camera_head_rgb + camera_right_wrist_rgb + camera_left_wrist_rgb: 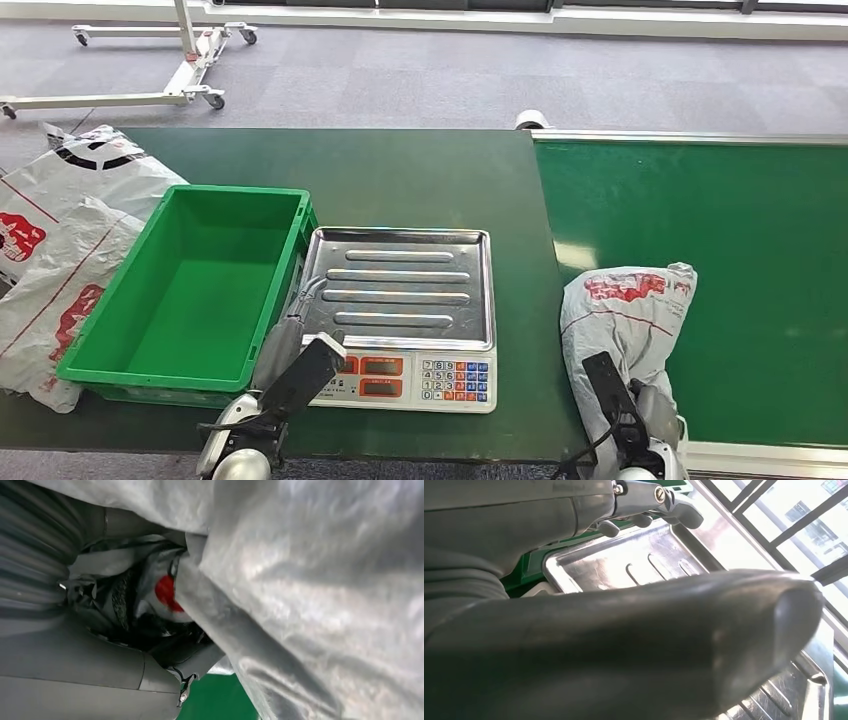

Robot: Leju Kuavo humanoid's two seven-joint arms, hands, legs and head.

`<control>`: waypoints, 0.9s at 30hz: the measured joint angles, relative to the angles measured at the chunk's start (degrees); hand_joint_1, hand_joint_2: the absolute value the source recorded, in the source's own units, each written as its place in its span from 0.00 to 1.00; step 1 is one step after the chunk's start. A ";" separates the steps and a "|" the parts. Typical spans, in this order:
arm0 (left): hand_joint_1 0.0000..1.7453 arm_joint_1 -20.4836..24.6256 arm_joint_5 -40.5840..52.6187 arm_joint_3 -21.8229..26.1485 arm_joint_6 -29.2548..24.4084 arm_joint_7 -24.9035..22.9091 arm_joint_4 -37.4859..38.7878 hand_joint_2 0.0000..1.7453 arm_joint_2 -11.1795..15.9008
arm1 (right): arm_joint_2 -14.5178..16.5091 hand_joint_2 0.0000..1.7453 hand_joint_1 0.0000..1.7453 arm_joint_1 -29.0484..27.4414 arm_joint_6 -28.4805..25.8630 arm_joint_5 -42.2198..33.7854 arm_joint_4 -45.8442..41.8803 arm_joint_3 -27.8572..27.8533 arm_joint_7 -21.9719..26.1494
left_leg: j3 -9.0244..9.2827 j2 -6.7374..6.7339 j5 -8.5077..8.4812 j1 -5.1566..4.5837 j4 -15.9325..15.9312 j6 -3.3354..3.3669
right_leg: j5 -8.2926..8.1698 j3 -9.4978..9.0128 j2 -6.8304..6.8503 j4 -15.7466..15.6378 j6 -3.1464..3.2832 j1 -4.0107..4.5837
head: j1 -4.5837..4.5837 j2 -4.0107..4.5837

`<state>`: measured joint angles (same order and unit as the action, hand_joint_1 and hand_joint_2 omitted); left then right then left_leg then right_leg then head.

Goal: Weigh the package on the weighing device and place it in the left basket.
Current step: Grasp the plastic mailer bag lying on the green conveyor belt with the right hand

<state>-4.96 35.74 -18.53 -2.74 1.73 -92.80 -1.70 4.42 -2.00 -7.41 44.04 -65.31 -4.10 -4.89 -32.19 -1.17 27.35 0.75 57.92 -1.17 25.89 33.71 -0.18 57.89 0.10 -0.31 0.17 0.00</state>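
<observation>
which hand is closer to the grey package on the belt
Right. The right hand grips the package at its near end; the left hand hangs over the scale tray, apart from it.

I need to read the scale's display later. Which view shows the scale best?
The head view: the whole scale, steel tray, displays and keypad, sits beside the green basket. The left wrist view shows part of its tray behind the left hand; the right wrist view shows the package.

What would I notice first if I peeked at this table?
Probably the bright green basket, empty, on the left of the dark green table. Right beside it sits a scale with a bare shiny metal tray. On the right, the robot's right hand grips a crinkly grey package with red print.
</observation>
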 joint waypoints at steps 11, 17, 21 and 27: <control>0.00 0.10 -0.51 0.00 0.29 1.30 0.20 0.00 0.20 | -0.02 1.00 1.00 -1.79 -1.44 -8.05 -7.79 -0.33 4.64 | -0.40 0.01 0.01 -0.01 -0.01 0.01 | 0.02 0.19 0.02 0.00 0.01 0.00 | 0.00 0.00; 0.00 0.21 -1.10 0.00 0.19 2.22 0.53 0.00 0.23 | -0.49 1.00 1.00 -1.27 -3.30 -7.04 -10.32 -0.27 6.99 | -0.60 0.02 0.01 -0.04 -0.01 0.01 | 0.01 0.18 0.03 0.00 0.01 -0.01 | -0.01 0.00; 0.00 0.52 -1.55 0.00 0.18 3.16 0.67 0.00 0.25 | -1.89 1.00 1.00 2.37 -3.67 -3.94 -13.82 -0.09 6.26 | -0.35 0.04 -0.07 -0.10 0.00 0.07 | -0.03 0.22 0.04 0.00 -0.04 0.00 | 0.00 0.00; 0.00 1.21 -2.70 -0.03 0.29 4.69 1.24 0.00 0.47 | -4.98 1.00 1.00 7.67 -4.05 -1.12 -16.95 1.52 7.50 | -0.44 0.28 -0.18 -0.20 0.00 0.14 | -0.09 0.21 0.22 0.01 -0.12 -0.06 | 0.00 0.00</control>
<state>-3.75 33.04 -18.57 -2.45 6.43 -91.56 -1.23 -0.57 5.67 -11.46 42.92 -82.25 -2.58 2.61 -32.63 -0.90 27.16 0.55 57.92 -1.03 25.80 33.92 0.04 57.90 -0.03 -0.38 0.17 0.00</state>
